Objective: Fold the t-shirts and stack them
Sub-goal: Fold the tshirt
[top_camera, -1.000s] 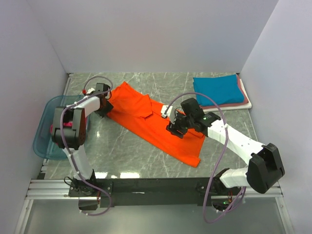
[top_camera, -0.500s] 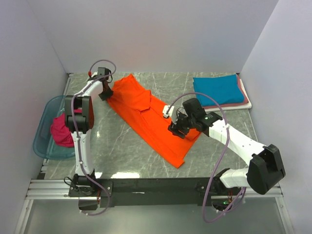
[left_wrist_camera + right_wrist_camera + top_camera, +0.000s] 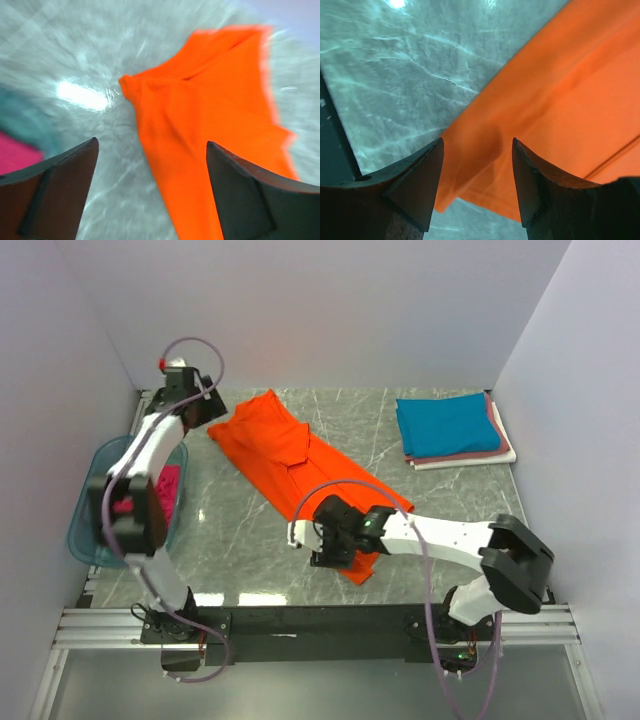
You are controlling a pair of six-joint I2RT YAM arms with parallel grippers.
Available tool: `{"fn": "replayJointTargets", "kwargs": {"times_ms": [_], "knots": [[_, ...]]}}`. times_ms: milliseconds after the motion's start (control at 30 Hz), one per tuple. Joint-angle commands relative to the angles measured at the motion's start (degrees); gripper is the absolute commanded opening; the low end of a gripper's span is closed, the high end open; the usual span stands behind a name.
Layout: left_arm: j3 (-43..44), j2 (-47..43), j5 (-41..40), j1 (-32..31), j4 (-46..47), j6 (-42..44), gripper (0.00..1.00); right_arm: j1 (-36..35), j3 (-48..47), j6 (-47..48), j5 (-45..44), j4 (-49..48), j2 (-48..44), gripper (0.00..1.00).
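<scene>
**Orange shirt lies loose and skewed, so a careless grab could bunch it**

At the far left, a magenta shirt [image 3: 165, 485] sits in the blue tub [image 3: 85, 525], waiting its turn. Just behind the tub, the left gripper [image 3: 205, 410] hangs above the far-left corner of the orange shirt [image 3: 300, 455], jaws spread wide with nothing between them. If it closes from there it may catch only a thin edge of the sleeve, and that edge could slip out when pulled.

The orange shirt lies diagonally across the surface [image 3: 250, 530], creased near the middle and not squared up. A fold made on it as it lies would likely come out crooked.

At its near corner, the right gripper [image 3: 325, 545] sits low with its jaws partly apart. The hem shows in the gap, but nothing is pinched. Closing too low could scrape the surface, and too shallow a bite would lose the cloth.

At the far right, the teal shirt [image 3: 445, 423] tops the folded stack, well apart from both arms. A lopsided fold would sit badly on it.
</scene>
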State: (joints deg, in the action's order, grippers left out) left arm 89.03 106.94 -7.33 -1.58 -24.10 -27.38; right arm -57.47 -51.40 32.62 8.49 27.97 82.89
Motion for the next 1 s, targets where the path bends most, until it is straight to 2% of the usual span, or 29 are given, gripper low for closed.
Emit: {"fn": "replayJointTargets", "kwargs": {"times_ms": [0,67,200,233,333,500,567,667,700,767,800,967], "knots": [[-6.74,-17.17,0.29,1.05,8.01,1.54,0.96,-4.21,-0.46,-6.60,-10.86,-2.91,2.45,0.64],[-14.04,-26.05,5.21,3.60,8.80,0.22,0.96,-5.98,0.68,-7.74,-11.21,-3.62,3.23,0.63],[-26.17,-40.37,8.30,5.27,10.03,-0.92,0.96,-8.88,1.91,-9.07,-15.33,-4.32,6.49,0.63],[-30.63,-45.71,8.56,5.36,10.30,-1.71,0.97,-9.23,1.65,-9.15,-15.87,-4.24,7.19,0.61],[-37.59,-54.34,11.19,5.36,10.39,-2.94,0.98,-9.94,1.21,-9.42,-16.14,-3.18,9.12,0.55],[-40.69,-62.28,12.87,5.45,5.83,-3.39,0.97,-10.73,0.60,-10.65,-16.93,-1.51,12.29,0.47],[-40.78,-65.27,13.05,5.36,3.54,-3.12,0.97,-10.64,0.25,-10.74,-17.19,-0.64,12.99,0.41],[-41.22,-68.78,13.83,5.45,1.43,-2.68,0.97,-10.82,-0.54,-10.82,-17.37,1.29,13.61,0.29],[-41.57,-69.31,14.45,5.36,1.16,-2.60,0.97,-10.91,-0.98,-11.00,-17.28,1.65,13.79,0.20],[-42.89,-70.81,15.41,5.36,-0.41,-2.25,0.97,-11.17,-1.42,-11.26,-16.67,2.79,14.05,0.10],[-43.24,-70.99,15.68,5.36,-1.29,-1.98,0.97,-11.34,-1.60,-11.35,-16.14,2.88,14.05,0.00],[-44.30,-74.06,17.79,5.36,-4.11,-1.54,0.97,-12.49,-3.88,-11.00,-14.74,3.14,14.58,0.00]]}}
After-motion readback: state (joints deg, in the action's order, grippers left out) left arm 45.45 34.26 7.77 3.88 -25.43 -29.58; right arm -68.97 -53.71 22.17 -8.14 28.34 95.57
